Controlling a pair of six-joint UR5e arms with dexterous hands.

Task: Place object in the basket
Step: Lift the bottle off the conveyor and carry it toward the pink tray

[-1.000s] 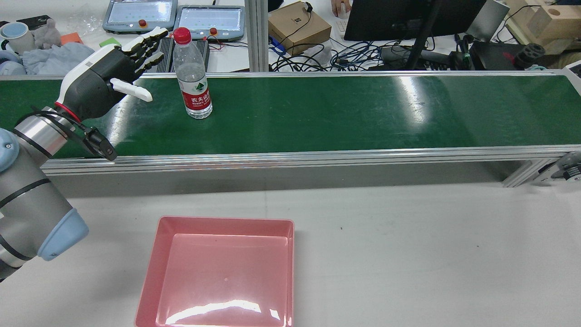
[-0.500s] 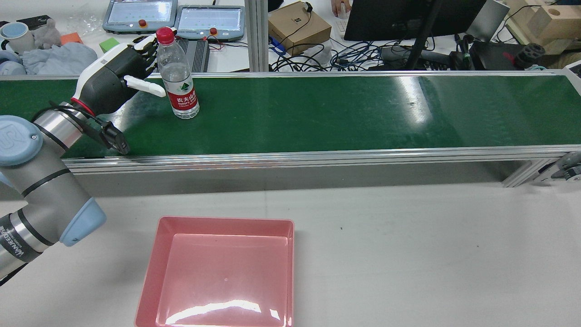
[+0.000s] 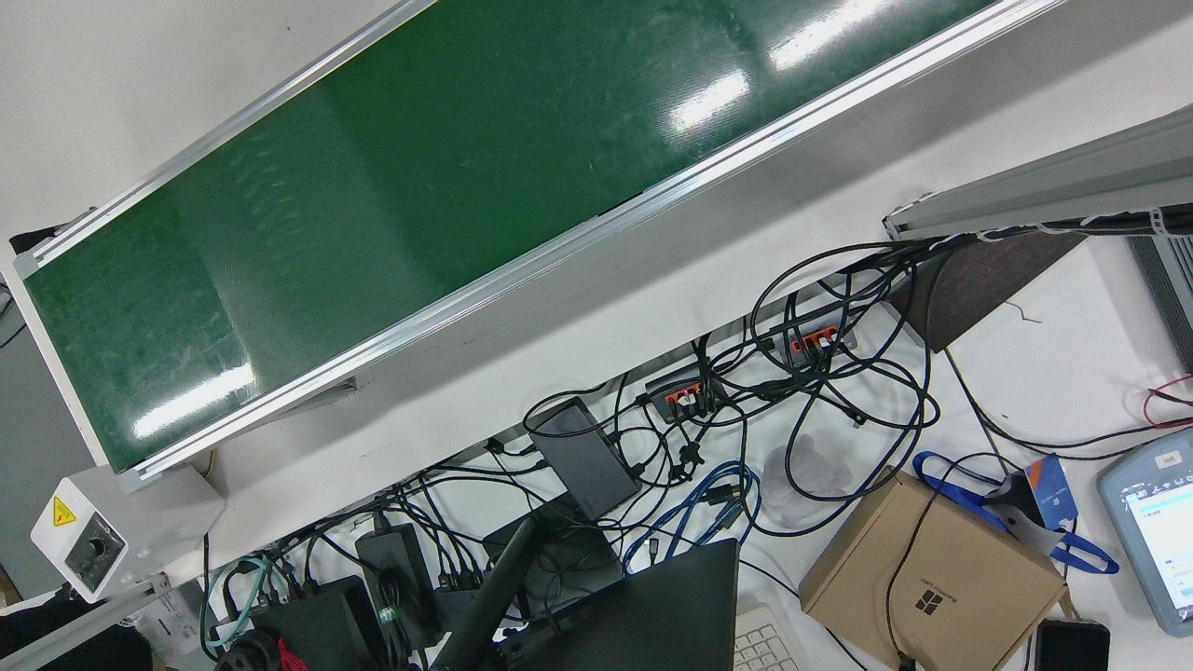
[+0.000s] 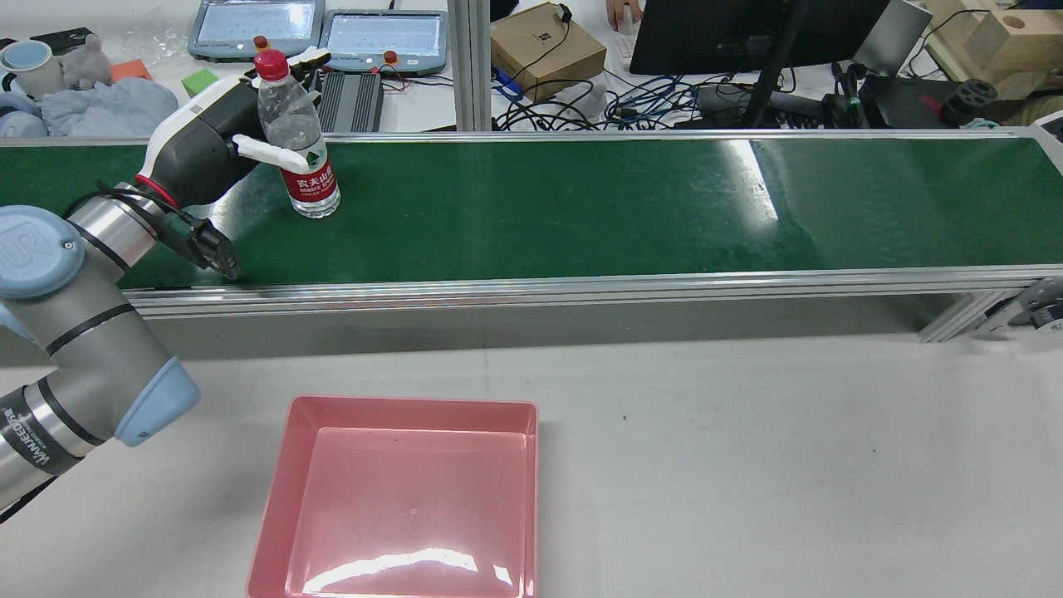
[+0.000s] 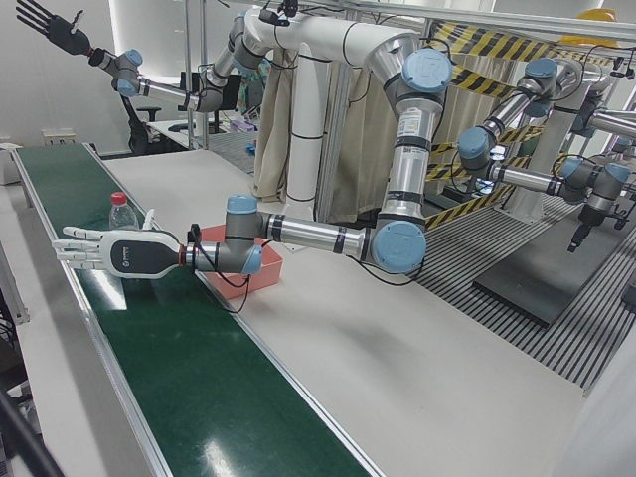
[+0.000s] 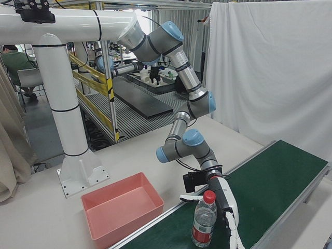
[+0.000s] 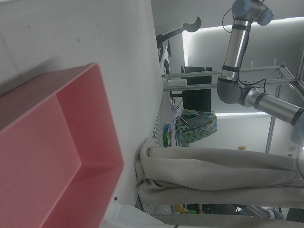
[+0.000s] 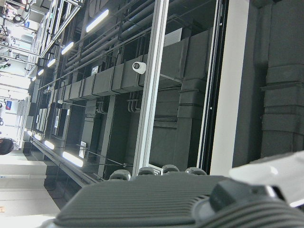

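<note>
Left hand [image 4: 217, 143], upper left of the rear view, is spread wide, fingers flat and apart, thumb [image 4: 267, 153] lying across the front of the water bottle [image 4: 297, 141] at the top of its red label; the long fingers reach past behind the neck. Whether anything beyond the thumb touches cannot be told. In the left-front view the same hand [image 5: 109, 251] is stretched flat over the belt with the bottle [image 5: 122, 213] just beyond it; in the right-front view the bottle [image 6: 204, 220] stands upright at lower centre, the hand [image 6: 224, 205] right beside it.

Against half a second ago the bottle has slid further left along the conveyor belt [image 4: 581, 208] and now sits between thumb and fingers rather than just right of them; the hand has barely shifted and hasn't closed.

The bottle is clear ribbed plastic, red screw cap, red wrap label, water inside. Belt is glossy dark green between ribbed aluminium rails. The pink basket [image 4: 282, 465] is a shallow, square, shiny plastic tray, lower centre of the rear view, well apart from the bottle

Right hand: only a dark casing close to its own camera, so its state cannot be told
</note>
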